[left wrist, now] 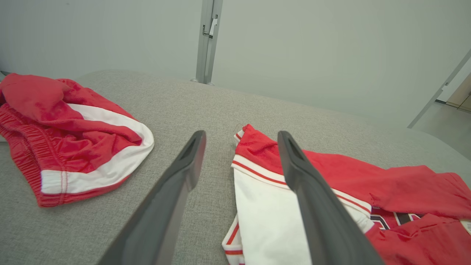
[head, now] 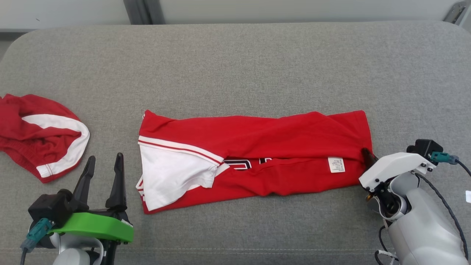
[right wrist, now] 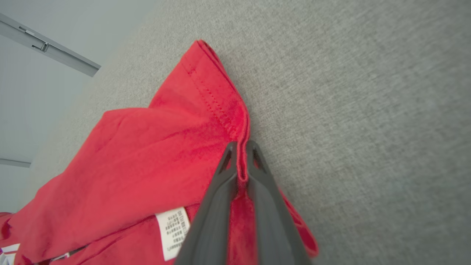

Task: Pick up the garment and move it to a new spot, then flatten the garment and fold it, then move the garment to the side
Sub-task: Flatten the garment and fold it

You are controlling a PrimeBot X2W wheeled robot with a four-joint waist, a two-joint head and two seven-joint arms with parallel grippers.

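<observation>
So the right gripper [right wrist: 241,147] is clamping down on the hem at the right end of the red garment [head: 257,140]. Its fingers are nearly closed, with just a thin ridge of cloth squeezed between the tips. It's grabbing right at the stitched edge, not far from the white care label [right wrist: 173,232]. The left gripper [head: 105,158] is sitting wide open at the lower left, holding nothing. It's pointing at the gap between the garment's white-sleeve end and a second bunched-up red and white piece [head: 40,136] off to the left.

The garment itself is lying across the middle of the grey cushion [head: 235,66], folded lengthwise into a long band and looking a bit rumpled.

Handling-wise I'm guessing it's light, floppy jersey fabric with zero stiffness. Lifting by one end is probably going to make the rest sag and drag, and the fold could slide open. The doubled, stitched hem seems like the sanest place to grip since it's thicker and less likely to slip out. For a clean move, I'd want the left gripper taking the sleeve end [left wrist: 265,206] too.
</observation>
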